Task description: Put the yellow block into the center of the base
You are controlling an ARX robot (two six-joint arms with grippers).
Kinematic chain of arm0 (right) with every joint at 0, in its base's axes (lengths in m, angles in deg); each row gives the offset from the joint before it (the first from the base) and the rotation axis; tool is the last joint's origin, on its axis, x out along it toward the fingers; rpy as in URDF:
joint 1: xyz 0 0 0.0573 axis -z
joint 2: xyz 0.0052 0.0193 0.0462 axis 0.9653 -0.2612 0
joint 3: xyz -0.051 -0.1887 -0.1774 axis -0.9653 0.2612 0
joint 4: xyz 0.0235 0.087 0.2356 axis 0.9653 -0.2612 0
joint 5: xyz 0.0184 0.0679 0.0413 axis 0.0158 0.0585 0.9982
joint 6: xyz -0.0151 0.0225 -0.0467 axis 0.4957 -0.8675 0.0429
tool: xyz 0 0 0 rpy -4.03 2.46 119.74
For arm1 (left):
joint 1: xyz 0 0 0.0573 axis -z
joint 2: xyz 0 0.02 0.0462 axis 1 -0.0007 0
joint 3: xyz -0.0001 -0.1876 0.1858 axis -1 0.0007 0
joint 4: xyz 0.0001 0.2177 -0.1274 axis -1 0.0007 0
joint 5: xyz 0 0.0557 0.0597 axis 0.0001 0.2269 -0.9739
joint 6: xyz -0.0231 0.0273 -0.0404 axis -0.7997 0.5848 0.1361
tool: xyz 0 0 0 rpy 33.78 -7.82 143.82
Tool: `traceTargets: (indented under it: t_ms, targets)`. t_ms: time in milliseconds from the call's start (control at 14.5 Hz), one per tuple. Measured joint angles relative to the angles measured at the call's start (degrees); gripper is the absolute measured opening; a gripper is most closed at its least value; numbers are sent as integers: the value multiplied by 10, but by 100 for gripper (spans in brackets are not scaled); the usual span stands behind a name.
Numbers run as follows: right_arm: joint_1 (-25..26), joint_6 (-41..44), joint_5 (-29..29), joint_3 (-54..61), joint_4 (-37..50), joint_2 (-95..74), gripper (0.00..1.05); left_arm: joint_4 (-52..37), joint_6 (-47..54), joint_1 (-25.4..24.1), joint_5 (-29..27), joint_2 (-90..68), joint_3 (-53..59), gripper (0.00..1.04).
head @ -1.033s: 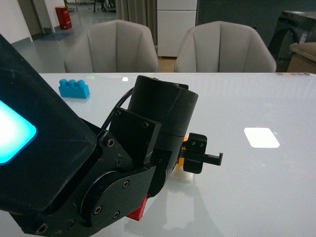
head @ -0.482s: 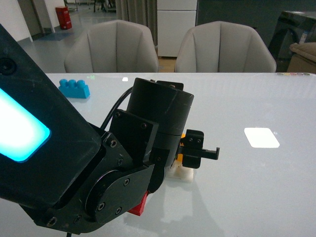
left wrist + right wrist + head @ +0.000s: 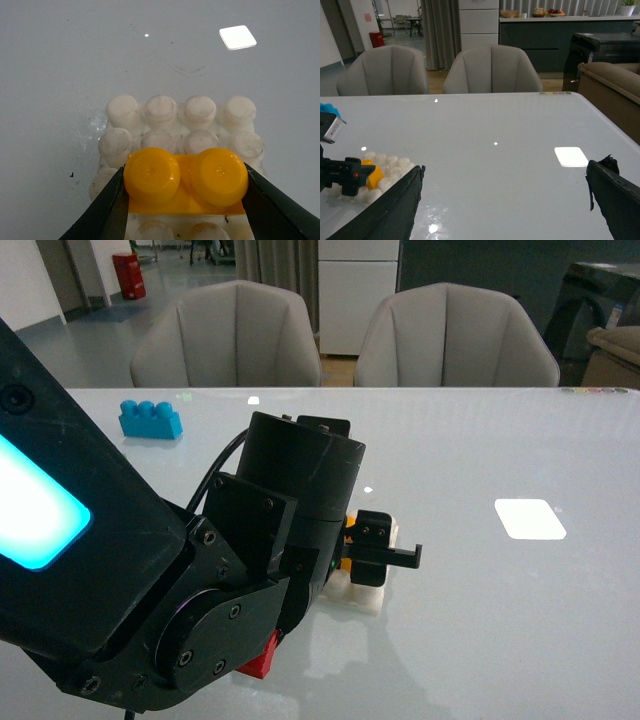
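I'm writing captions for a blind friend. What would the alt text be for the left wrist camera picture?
A yellow block with two round studs sits between two dark fingers, one at each end, over a white studded base. The base rests on a pale glossy table, with a bright square glare patch beyond it.

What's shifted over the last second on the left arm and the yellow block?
The left gripper, shut on the yellow block, has moved left and down in the front view, bringing the block onto the base. The blue brick stayed put and the red brick shifted left; the right gripper remains open.
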Motion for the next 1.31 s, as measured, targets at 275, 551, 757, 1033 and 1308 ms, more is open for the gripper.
traceTargets:
  t_ms: [275,551,757,1033,1308]
  targets:
    - [0,0,0,0,0,0,98,0,-5,1,8,-7,0,59]
    - [0,0,0,0,0,0,98,8,-5,1,20,-3,0,91]
    - [0,0,0,0,0,0,98,9,-4,1,28,35,8,98]
    - [0,0,0,0,0,0,98,-2,-5,13,42,142,50,98]
    - [0,0,0,0,0,0,98,-29,-1,68,18,369,217,98]
